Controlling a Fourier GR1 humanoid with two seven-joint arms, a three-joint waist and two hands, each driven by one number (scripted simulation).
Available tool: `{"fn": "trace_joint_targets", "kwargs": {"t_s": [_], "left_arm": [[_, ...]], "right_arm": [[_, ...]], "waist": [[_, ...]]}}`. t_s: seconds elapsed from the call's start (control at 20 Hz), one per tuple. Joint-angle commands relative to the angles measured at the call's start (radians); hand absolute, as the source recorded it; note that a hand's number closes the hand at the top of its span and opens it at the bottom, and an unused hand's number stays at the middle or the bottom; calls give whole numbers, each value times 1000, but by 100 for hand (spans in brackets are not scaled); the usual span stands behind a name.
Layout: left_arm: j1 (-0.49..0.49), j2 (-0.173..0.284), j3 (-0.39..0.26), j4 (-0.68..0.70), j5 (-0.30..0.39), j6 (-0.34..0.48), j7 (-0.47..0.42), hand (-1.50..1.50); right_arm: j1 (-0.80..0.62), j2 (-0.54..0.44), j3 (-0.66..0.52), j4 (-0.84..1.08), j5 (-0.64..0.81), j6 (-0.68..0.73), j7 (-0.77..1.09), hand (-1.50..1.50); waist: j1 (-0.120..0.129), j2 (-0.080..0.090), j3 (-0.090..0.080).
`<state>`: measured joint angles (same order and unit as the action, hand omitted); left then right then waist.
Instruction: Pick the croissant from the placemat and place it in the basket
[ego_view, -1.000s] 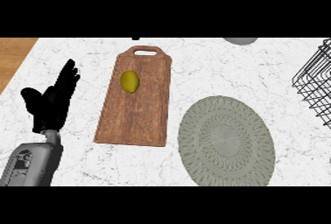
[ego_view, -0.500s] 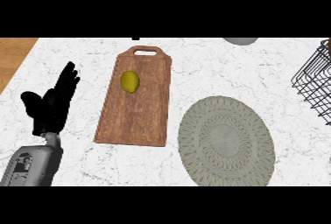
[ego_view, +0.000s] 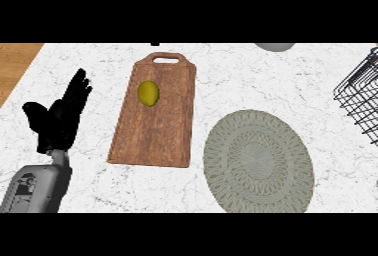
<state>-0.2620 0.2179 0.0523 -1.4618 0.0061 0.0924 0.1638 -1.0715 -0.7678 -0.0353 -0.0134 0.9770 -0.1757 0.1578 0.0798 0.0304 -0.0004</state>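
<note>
One small yellow-green oval item (ego_view: 148, 93) upper left, on wooden board (ego_view: 156, 120), not round grey placemat (ego_view: 258, 161); likely light, soft — cup its sides. Left hand (ego_view: 57, 117) splayed, empty. Wire basket (ego_view: 360, 95) right edge.

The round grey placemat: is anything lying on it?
No, it is bare. The placemat shows only its woven pattern; the one small yellow-green item lies on the wooden cutting board.

1. A long brown wooden cutting board with a handle hole (ego_view: 156, 117) lies on the white marble counter top (ego_view: 244, 75).
2. A small yellow-green oval fruit (ego_view: 148, 93) sits on the board, near the handle end.
3. A grey round thing (ego_view: 275, 46) peeks in at the top edge. Only a bit of it shows.
4. A strip of light brown wood (ego_view: 16, 62) shows at the far left, beside the counter.
</note>
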Motion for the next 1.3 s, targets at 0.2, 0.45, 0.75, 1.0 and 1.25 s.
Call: {"fn": "trace_joint_targets", "kwargs": {"t_s": [0.2,0.45,0.75,1.0,1.25], "left_arm": [[27,5,1,-19,-6,1,16,0],[-1,3,13,-3,-4,5,2,0],[37,23,37,11,6,-14,-18,0],[87,1,27,-12,-3,-2,-41,0],[82,39,74,-30,25,-18,-10,0]], "right_arm": [[37,2,-122,-69,-125,-134,-55,-150],[-23,2,-216,-110,-216,-176,-48,-150],[22,-29,-364,-125,-363,-231,-85,-150],[73,-87,-476,-146,-479,-211,-139,-150],[197,-204,-546,-148,-562,-40,-245,-150]], "waist": [[-11,-4,7],[-15,-2,6],[-34,-9,4],[-54,-18,4],[-66,-23,3]]}}
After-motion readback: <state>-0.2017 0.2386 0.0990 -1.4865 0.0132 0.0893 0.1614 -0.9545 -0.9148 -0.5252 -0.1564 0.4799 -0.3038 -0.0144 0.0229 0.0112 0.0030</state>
